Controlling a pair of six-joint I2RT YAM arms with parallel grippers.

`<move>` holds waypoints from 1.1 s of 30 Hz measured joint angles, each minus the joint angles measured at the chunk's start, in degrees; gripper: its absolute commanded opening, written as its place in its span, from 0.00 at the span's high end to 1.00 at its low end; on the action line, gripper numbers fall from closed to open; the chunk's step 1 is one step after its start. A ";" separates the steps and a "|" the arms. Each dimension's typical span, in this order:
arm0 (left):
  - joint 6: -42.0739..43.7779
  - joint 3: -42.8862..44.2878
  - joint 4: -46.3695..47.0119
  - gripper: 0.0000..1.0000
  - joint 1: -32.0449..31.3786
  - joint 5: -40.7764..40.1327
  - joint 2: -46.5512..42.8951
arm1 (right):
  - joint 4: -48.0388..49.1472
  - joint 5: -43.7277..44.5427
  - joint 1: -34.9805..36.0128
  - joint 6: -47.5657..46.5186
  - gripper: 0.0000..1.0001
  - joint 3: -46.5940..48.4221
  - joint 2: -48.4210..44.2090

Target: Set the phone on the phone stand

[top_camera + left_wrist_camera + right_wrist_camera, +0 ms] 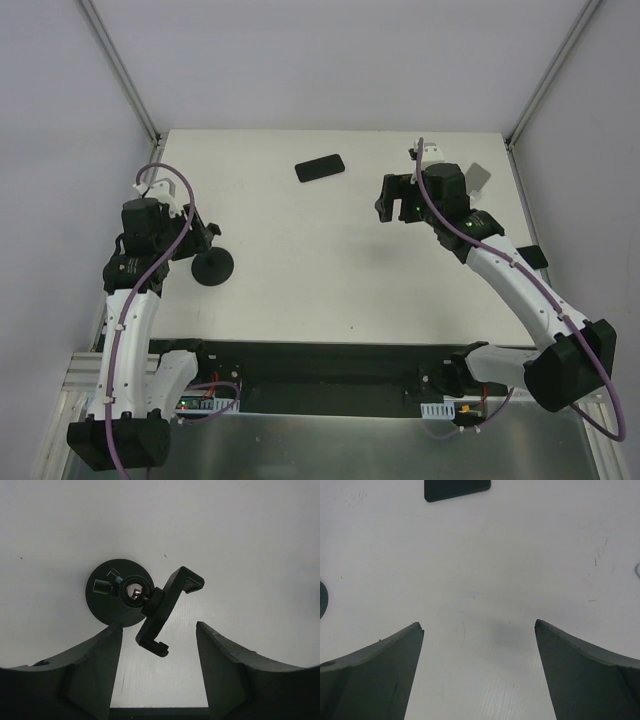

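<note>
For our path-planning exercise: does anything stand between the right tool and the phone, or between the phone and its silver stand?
Nothing visible separates the right tool from the phone: only bare table. Between the phone and the phone stand, only the right arm's own wrist hangs, seen from above. The black holder stands far left.

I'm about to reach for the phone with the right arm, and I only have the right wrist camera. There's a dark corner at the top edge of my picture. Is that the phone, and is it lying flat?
Observer: Yes. The phone lies flat on the table, far middle, touching nothing.
Operator: Where's the stand?
Observer: The silver stand is at the far right, beyond the right gripper, partly hidden by that arm.
Operator: And the left arm?
Observer: The left gripper hangs open over a separate black round-based holder.
</note>
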 measured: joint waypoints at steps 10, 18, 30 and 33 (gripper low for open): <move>3.54 0.00 -0.48 0.60 -0.04 0.07 2.82 | 0.17 -0.96 0.00 -1.29 0.04 0.00 0.09; 4.81 0.00 -0.57 0.52 -3.69 -0.39 4.17 | 0.55 -1.03 0.00 -1.64 0.04 -0.04 0.04; 7.26 0.39 -0.55 1.00 -8.41 -3.19 8.79 | 0.87 -1.36 0.02 -2.75 0.04 -0.11 0.04; 8.44 1.20 -0.72 1.00 -12.57 -2.32 9.75 | 1.25 -2.40 0.00 -3.13 0.04 -0.11 0.04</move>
